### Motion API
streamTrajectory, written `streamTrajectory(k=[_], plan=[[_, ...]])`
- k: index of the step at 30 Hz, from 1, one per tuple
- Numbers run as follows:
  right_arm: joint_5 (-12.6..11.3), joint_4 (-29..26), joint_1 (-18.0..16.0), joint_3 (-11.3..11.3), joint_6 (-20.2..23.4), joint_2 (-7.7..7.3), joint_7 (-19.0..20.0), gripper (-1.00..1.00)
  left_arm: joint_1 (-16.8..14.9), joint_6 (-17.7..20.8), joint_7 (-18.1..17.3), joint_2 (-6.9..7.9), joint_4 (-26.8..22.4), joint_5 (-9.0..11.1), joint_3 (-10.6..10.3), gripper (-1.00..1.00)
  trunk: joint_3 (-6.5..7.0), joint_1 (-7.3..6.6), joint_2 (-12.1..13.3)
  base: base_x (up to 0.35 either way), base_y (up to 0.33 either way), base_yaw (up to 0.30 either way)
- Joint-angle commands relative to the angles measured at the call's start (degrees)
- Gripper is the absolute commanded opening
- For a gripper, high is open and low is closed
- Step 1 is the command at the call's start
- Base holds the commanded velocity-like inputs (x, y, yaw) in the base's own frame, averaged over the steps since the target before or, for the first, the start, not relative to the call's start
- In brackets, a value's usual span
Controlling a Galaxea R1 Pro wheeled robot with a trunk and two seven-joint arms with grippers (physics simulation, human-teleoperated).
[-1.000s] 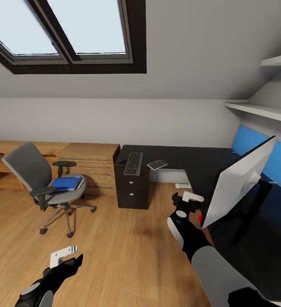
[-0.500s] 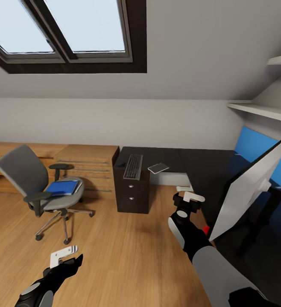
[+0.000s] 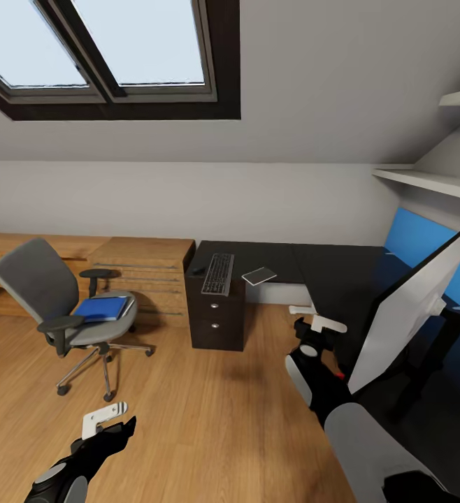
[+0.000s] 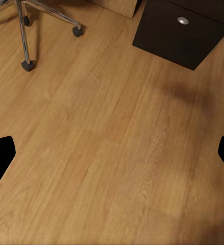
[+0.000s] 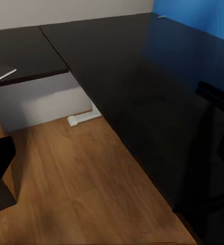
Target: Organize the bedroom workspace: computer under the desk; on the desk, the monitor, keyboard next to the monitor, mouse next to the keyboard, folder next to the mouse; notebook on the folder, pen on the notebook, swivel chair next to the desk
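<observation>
The monitor stands tilted on the black desk at the right, its white back toward me. My right gripper hangs open just left of the monitor's lower corner, over the desk edge. The keyboard and the grey notebook lie on the desk's far wing; a small dark thing beside the keyboard may be the mouse. The blue folder rests on the swivel chair at the left. My left gripper is open above bare floor. Computer and pen are out of view.
A black drawer unit with silver knobs stands under the keyboard, its corner also in the left wrist view. Low light-wood cabinets line the far wall. A white desk foot sits on the wood floor. Shelves hang at the right.
The view has shifted a little, with the chair and monitor spreading outward. My right gripper has moved slightly right and down beside the monitor's corner. The left gripper has not moved.
</observation>
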Motion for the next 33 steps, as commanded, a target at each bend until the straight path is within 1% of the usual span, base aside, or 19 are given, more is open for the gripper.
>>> streamTrajectory(k=[1,2,7,8,15,18,19,20,21,25,33], plan=[[-0.58,0.01,-0.06,-0.69,-0.30,-0.09,-0.33,1.00,-0.02,0.21,0.48,0.02,-0.10,0.61,-0.04,1.00,-0.08,0.01,-0.07,0.000,0.000,0.000],[-0.53,0.02,-0.06,-1.64,-0.29,-0.12,-0.34,1.00,-0.02,0.21,0.48,0.02,-0.10,0.61,-0.04,1.00,-0.08,0.01,-0.07,0.000,0.000,0.000],[-0.49,-0.05,-0.06,-3.14,-0.29,-0.22,-0.73,1.00,-0.02,0.22,0.43,0.03,-0.10,0.61,-0.04,1.00,-0.08,0.01,-0.07,0.000,0.000,0.000],[-0.52,-0.11,-0.06,-3.46,-0.31,-0.25,-1.46,1.00,-0.02,0.23,0.41,0.02,-0.10,0.61,-0.04,1.00,-0.08,0.01,-0.07,0.000,0.000,0.000],[-0.54,-0.20,-0.06,-3.71,-0.38,-0.28,-3.03,1.00,-0.02,0.28,0.44,0.07,-0.10,0.61,-0.04,1.00,-0.08,0.01,-0.07,0.000,0.000,0.000],[-0.54,-0.23,-0.06,-4.26,-0.38,-0.27,-3.53,1.00,-0.02,0.29,0.47,0.06,-0.10,0.61,-0.04,1.00,-0.08,0.01,-0.07,0.000,0.000,0.000],[-0.54,-0.23,-0.06,-4.64,-0.41,-0.27,-3.62,1.00,-0.02,0.29,0.48,0.05,-0.10,0.61,-0.04,1.00,-0.08,0.01,-0.07,0.000,0.000,0.000],[-0.54,-0.24,-0.06,-5.71,-0.45,-0.26,-3.73,1.00,-0.02,0.29,0.48,0.08,-0.10,0.61,-0.04,1.00,-0.08,0.01,-0.07,-0.030,0.000,0.000],[-0.54,-0.24,-0.06,-6.09,-0.47,-0.26,-3.74,1.00,-0.02,0.29,0.48,0.09,-0.10,0.61,-0.04,1.00,-0.08,0.01,-0.07,-0.102,0.000,0.000],[-0.54,-0.29,-0.07,-7.29,-0.54,-0.26,-3.77,1.00,-0.02,0.29,0.56,0.10,-0.10,0.61,-0.04,1.00,-0.08,0.01,-0.07,-0.228,0.000,0.000],[-0.54,-0.33,-0.06,-7.78,-0.56,-0.34,-3.86,1.00,-0.02,0.29,0.57,0.14,-0.10,0.61,0.17,1.00,-0.08,0.01,-0.07,-0.319,0.000,0.000]])
